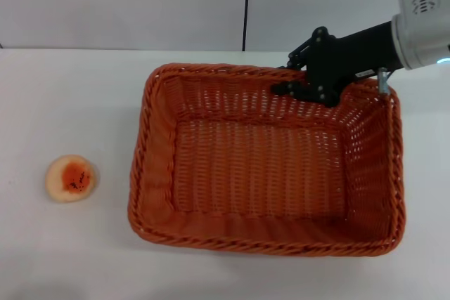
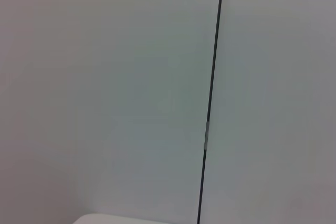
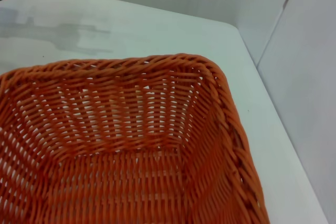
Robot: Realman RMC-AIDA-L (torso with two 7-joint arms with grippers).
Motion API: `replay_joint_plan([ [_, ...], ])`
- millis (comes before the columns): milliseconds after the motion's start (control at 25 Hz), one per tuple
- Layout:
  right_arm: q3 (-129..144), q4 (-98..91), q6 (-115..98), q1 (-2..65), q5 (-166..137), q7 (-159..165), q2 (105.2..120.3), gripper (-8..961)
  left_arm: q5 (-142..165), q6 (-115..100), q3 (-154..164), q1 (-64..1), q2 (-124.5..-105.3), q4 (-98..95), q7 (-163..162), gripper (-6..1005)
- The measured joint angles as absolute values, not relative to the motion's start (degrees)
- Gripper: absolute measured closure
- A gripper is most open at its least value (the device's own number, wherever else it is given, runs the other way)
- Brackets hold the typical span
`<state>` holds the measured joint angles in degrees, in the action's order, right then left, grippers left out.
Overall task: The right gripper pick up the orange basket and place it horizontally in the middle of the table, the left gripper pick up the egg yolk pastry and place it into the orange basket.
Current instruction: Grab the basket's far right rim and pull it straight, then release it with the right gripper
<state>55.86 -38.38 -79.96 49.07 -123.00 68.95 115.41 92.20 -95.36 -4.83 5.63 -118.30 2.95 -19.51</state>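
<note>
Head view shows the black two-fingered right gripper (image 1: 295, 75) closed across the far braided rim of the large rectangular orange woven basket (image 1: 264, 163), which sits level on the plain white table (image 1: 70, 103); the small round cream egg yolk pastry (image 1: 70, 178) lies well apart from that claw, beyond the basket's opposite side

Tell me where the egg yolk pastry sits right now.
In the head view, the egg yolk pastry lies on the table at the robot's left, apart from the orange basket.
</note>
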Motion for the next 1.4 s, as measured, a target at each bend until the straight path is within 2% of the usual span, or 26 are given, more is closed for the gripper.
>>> replay_joint_plan([
  [160,57.0,-38.4,-79.8,49.5,-123.3,68.9,116.21,789,92.2,-95.3,-4.8,5.6,-118.29,2.8,-19.5,189],
  [1040,61.7,-41.5,-76.8,47.7,-124.0,68.9,117.89,789,92.2,-95.0,-5.0,5.3,-118.24,2.6,-19.5,189],
  [1160,61.5,-41.5,-76.9,47.5,-123.9,68.9,118.04,608,92.2,-95.0,-5.0,5.2,-118.22,2.6,-19.5,189],
  [1400,61.4,-44.3,-77.6,45.5,-123.2,69.1,118.66,452,92.2,-95.1,-4.9,5.0,-118.18,2.4,-19.5,189],
])
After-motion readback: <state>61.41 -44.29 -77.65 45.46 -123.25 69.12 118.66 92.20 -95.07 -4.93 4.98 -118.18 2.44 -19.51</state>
